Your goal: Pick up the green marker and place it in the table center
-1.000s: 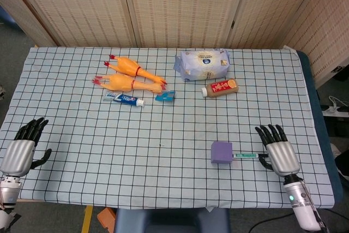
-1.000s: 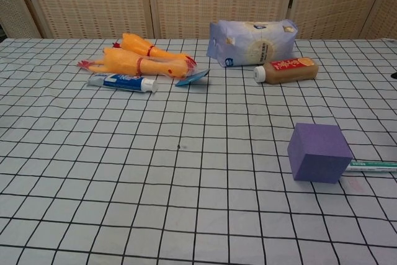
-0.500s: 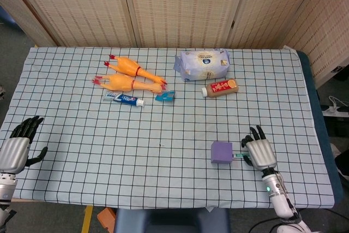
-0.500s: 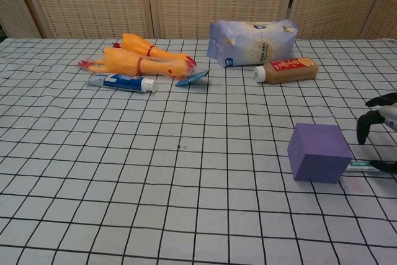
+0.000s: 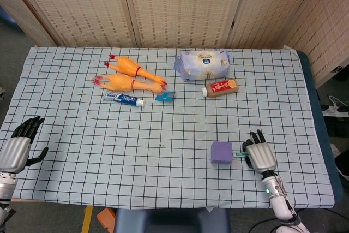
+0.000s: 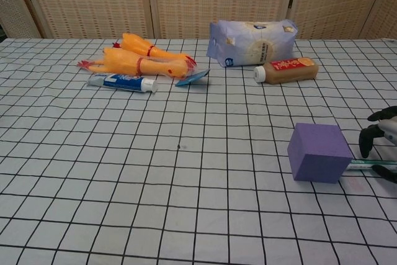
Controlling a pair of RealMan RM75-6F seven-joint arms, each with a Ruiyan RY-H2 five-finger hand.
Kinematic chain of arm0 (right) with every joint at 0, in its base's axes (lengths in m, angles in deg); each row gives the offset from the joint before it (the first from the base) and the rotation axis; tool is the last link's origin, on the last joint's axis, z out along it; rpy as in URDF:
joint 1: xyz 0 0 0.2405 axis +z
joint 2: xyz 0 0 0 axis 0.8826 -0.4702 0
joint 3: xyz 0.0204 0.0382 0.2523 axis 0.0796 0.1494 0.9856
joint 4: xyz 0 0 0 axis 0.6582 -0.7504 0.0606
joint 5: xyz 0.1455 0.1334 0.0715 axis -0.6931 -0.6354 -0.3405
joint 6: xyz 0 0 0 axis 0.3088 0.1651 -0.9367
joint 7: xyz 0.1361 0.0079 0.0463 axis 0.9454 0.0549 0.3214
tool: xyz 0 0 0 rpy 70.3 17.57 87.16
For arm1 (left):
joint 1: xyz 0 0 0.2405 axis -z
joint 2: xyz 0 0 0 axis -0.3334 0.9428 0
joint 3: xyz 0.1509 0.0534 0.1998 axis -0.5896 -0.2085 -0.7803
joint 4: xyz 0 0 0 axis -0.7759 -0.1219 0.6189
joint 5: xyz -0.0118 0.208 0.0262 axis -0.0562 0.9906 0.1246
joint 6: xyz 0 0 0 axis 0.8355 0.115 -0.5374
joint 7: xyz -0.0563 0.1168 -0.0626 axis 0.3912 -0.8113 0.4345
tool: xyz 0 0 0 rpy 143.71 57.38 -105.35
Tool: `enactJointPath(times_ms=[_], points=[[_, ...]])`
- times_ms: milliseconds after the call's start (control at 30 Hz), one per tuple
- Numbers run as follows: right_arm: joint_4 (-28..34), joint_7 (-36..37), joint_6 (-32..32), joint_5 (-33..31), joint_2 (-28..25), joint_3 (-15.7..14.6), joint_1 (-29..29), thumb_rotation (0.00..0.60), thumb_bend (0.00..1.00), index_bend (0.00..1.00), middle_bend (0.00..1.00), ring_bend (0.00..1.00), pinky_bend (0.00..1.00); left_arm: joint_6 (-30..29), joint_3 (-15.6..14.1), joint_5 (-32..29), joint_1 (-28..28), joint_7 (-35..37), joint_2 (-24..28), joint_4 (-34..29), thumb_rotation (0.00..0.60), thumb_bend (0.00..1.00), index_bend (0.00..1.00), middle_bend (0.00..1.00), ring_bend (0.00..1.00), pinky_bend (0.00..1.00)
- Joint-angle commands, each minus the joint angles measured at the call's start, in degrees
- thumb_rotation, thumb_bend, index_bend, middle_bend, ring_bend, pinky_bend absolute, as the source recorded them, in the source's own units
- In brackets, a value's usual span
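The green marker lies flat on the checked cloth, its left end against the purple cube. In the chest view the marker sticks out to the right from behind the cube. My right hand is down at the table around the marker's right end. Its fingers arch down on the far side and the thumb sits on the near side, neither clearly pressing the marker. My left hand rests open at the table's left front edge and holds nothing.
At the back lie two rubber chickens, a toothpaste tube, a small blue packet, a pale blue bag and a brown bottle. The table's right edge is near my right hand.
My right hand has moved left from the table's right side to above the marker, then settled slightly lower and nearer. The left hand has shifted left a little. The marker has not moved.
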Motion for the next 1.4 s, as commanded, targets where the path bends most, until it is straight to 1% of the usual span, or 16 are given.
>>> enactJointPath(times_ms=[33, 467, 800, 1167, 1400], points=[[-0.01, -0.02, -0.06, -0.12, 0.04, -0.09, 0.07, 0.600, 0.20, 0.46, 0.38, 0.08, 0.01, -0.03, -0.03, 0.05, 0.04, 0.13, 0.04, -0.02, 0.600, 0.38, 0.00, 0.00, 0.00, 0.12], [0.17, 0.61, -0.64, -0.21, -0.37, -0.96, -0.12, 0.600, 0.20, 0.46, 0.38, 0.08, 0.01, 0.15, -0.28, 0.15, 0.33, 0.90, 0.14, 0.15, 0.600, 0.38, 0.00, 0.00, 0.00, 0.11], [-0.59, 1.06, -0.34, -0.32, 0.37, -1.06, 0.35, 0.600, 0.21, 0.50, 0.39, 0.11, 0.02, 0.30, -0.37, 0.01, 0.47, 1.08, 0.24, 0.17, 0.600, 0.38, 0.00, 0.00, 0.00, 0.11], [-0.86, -0.21, -1.10, -0.27, 1.04, -1.32, 0.42, 0.600, 0.25, 0.62, 0.48, 0.18, 0.04, 0.57, -0.45, -0.08, 0.66, 1.61, 0.30, 0.44, 0.600, 0.38, 0.00, 0.00, 0.00, 0.11], [-0.83, -1.39, -1.72, -0.49, 1.15, -1.52, 0.22, 0.600, 0.32, 0.71, 0.57, 0.28, 0.10, 0.69, -0.43, -0.31, 0.72, 1.69, 0.28, 0.46, 0.600, 0.38, 0.00, 0.00, 0.00, 0.11]])
